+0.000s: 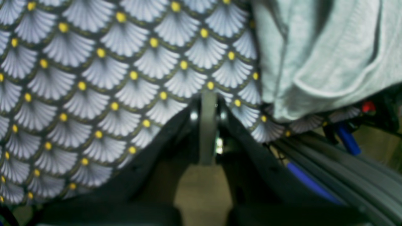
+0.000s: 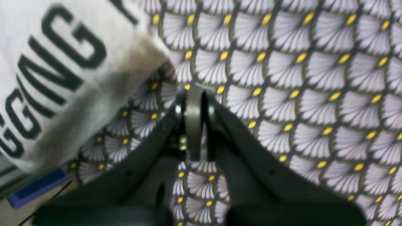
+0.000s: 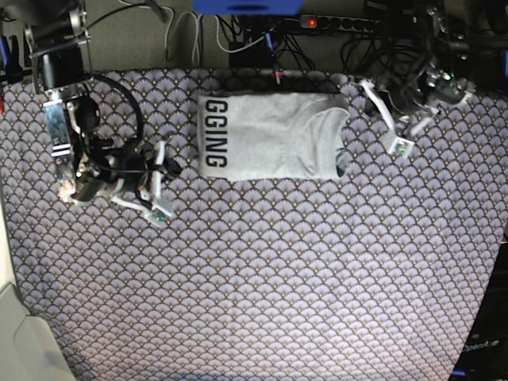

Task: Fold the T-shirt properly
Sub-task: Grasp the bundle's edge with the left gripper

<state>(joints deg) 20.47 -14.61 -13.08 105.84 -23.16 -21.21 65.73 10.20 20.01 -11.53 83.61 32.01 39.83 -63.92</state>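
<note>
Overhead, the T-shirt (image 3: 270,136) lay folded into a neat rectangle near the far edge of the patterned tablecloth (image 3: 262,270), black lettering along one end and collar at the other. Both claws were clenched on nothing: the left gripper (image 3: 393,127) just beside the collar end, the right gripper (image 3: 161,178) near the lettered end.

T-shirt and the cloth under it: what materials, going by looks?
T-shirt: looks like soft matte knit, likely cotton jersey; fine knit ribs and a stitched hem show in the left wrist view. Tablecloth: smooth printed fabric, fan-scale pattern with yellow dots; whether woven or coated cannot be told.
</note>
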